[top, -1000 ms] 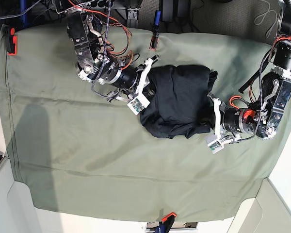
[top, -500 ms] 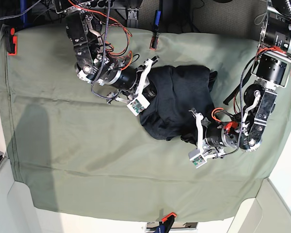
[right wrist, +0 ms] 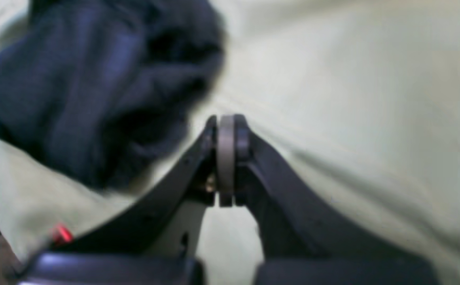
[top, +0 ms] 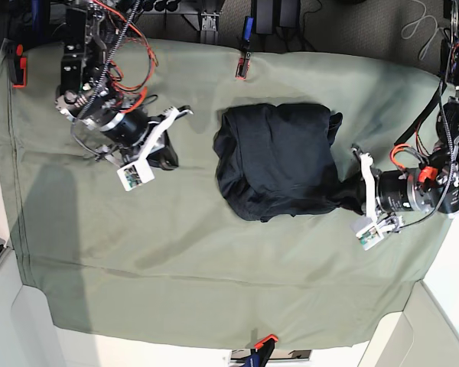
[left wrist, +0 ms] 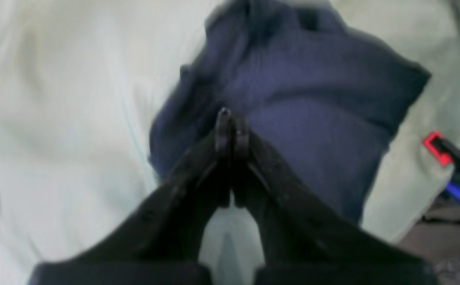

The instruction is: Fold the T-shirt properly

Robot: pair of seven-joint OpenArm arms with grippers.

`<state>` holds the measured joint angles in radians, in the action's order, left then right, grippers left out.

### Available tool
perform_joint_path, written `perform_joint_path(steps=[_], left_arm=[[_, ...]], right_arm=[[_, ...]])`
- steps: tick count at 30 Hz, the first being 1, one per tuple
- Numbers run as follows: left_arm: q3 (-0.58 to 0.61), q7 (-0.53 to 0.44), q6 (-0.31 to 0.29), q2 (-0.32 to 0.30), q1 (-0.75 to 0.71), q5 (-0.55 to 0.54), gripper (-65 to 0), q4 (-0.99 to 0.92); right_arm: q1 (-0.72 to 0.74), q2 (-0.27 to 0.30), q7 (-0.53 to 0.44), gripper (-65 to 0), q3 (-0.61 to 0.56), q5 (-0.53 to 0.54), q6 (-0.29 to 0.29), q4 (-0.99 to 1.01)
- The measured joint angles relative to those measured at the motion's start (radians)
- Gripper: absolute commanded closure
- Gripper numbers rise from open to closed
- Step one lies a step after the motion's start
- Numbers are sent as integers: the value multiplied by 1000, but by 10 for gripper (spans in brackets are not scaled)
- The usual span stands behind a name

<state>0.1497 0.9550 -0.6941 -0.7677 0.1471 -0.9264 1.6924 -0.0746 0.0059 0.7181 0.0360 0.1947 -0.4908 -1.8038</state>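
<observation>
In the left wrist view the left hand [left wrist: 230, 122] has its fingertips pressed together in front of the blurred navy T-shirt [left wrist: 293, 118]; whether any cloth is pinched cannot be told. A red clip [left wrist: 435, 143] sits at the cloth's edge. The right wrist view shows the right hand [right wrist: 226, 130] closed on nothing, over bare olive cloth, with the T-shirt [right wrist: 75, 83] up-left and apart from it. Only the base view shows the T-shirt [top: 279, 159] whole, bundled mid-table [top: 176, 290], the left hand [top: 350, 193] at its edge, the right hand [top: 168, 145] well apart. No writing is readable.
</observation>
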Motion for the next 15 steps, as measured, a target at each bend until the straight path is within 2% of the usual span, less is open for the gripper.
perform_joint_path(steps=[5,12,15], left_arm=[[-214,55,2,-8,-192,-99,0,55],[-419,63,2,6,-534,-114,0,100],[-457,69,5,5,-688,-114,0,152]], right_arm=[[-95,96,14,0,146,113,3,-62],[-338,179,55,0,341,265,-13,-197],[-451,207,64,0,390,323,-18,-225]])
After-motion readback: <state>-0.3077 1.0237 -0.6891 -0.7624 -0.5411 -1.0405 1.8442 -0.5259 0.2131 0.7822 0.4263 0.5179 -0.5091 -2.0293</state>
